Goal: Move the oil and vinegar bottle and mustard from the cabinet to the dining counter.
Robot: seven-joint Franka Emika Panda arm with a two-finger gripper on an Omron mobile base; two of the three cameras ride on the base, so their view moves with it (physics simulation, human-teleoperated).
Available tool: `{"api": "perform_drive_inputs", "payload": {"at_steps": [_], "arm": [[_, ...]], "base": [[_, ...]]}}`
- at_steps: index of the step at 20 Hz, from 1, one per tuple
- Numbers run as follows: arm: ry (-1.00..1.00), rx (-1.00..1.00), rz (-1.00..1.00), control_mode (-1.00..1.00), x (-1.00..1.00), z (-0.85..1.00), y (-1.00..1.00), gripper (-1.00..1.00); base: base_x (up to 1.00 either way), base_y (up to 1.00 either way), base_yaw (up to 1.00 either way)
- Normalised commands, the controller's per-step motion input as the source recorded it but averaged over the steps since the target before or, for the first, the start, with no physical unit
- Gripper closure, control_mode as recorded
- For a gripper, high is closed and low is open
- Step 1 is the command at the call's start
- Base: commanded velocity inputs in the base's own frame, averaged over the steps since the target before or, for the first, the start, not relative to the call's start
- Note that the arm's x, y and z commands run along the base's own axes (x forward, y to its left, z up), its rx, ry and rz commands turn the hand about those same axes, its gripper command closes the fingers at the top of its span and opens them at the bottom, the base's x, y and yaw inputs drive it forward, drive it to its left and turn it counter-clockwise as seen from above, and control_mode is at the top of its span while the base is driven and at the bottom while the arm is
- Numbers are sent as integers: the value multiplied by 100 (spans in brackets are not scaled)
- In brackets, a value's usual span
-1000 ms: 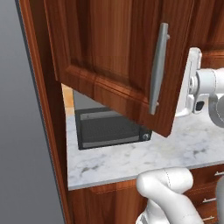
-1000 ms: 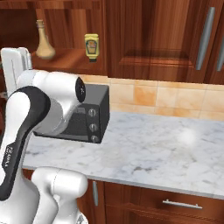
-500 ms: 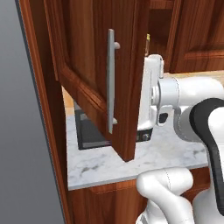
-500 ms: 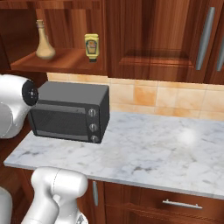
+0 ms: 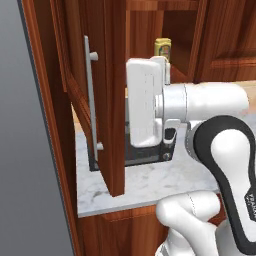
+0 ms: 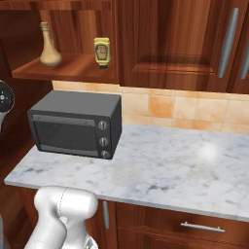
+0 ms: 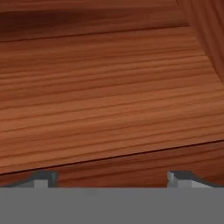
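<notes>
We see the cabinet door (image 5: 107, 90) swung wide open at the left, with its silver bar handle (image 5: 91, 95) facing out, and our gripper (image 7: 113, 177) is close against the wood; its fingertips (image 7: 43, 178) stand well apart, spread and holding nothing. On the open shelf (image 6: 63, 73) of the cabinet, the oil and vinegar bottle (image 6: 48, 46) stands near the left end, and the mustard (image 6: 101, 51) stands upright at the right end, close to the front edge. Below them the toaster oven (image 6: 75, 124) sits at the left end of the marble worktop (image 6: 160, 168). We judge that only the opening is done. Both things are not yet taken, and the carrying to the dining counter is all left.
</notes>
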Motion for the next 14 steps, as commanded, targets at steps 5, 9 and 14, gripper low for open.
{"api": "perform_drive_inputs", "payload": {"at_steps": [5, 9, 14], "arm": [[0, -21, -18, -100, 8, 24, -78, -100], [0, -18, -8, -100, 25, 26, -64, -100], [-1, -18, 0, -100, 33, 14, -45, -100]], "base": [[0, 0, 0], [0, 0, 0], [0, 0, 0]]}}
